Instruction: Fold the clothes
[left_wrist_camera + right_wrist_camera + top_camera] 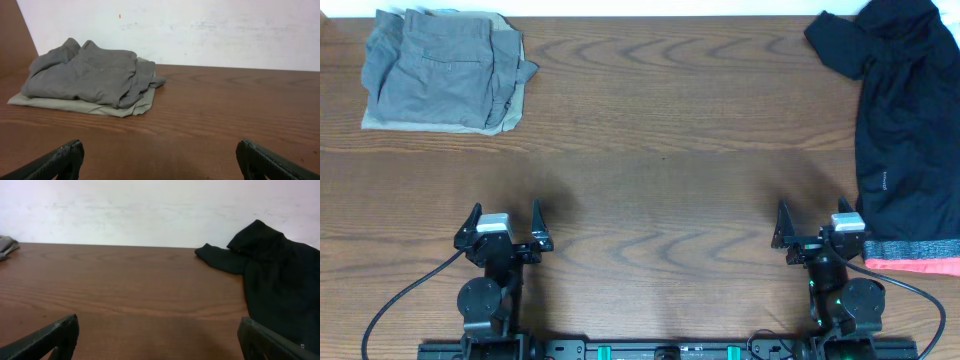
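A long black garment (pixel 905 120) lies unfolded along the right edge of the table, with a heather-grey and coral-red band (pixel 915 255) at its near end and a tiny white logo (pixel 883 182). It also shows in the right wrist view (pixel 280 280). A folded pile of grey and khaki clothes (pixel 445 70) sits at the far left, and it shows in the left wrist view (pixel 90 75). My left gripper (pixel 505 222) is open and empty near the front edge. My right gripper (pixel 815 222) is open and empty, just left of the black garment's band.
The wooden table (pixel 660 150) spans the view. A white wall (pixel 200 30) stands behind its far edge. Black cables run from both grippers to the front edge.
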### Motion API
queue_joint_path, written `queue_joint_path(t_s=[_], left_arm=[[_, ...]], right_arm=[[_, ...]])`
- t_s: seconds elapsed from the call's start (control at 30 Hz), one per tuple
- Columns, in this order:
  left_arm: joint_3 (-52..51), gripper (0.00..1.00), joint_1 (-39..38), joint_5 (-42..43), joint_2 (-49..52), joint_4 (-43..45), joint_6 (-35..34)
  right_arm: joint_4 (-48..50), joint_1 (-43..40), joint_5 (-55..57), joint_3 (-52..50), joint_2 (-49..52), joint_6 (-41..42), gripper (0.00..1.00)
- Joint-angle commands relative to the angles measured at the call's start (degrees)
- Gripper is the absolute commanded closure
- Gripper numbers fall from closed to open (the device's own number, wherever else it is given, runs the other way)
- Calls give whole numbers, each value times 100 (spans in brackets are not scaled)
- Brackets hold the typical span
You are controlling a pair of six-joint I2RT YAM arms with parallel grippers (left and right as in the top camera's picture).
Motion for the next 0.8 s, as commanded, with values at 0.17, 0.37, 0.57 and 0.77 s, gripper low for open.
queue_joint_path(t_s=[0.17, 0.37, 0.57, 0.77], left_arm=[[-50, 2, -22, -125, 0, -216, 94], [-39, 2, -22, 673, 0, -190, 98], [380, 2, -22, 1040, 284, -140, 98], [1541, 2, -22, 1040, 1620, -398, 118]], right_arm=[[70, 2, 85, -9, -31, -48, 1], [1338, 2, -354, -7, -26, -442, 1], [1635, 0, -260, 337, 278, -1012, 1], [1635, -2, -343, 1298, 1801, -1784, 1]])
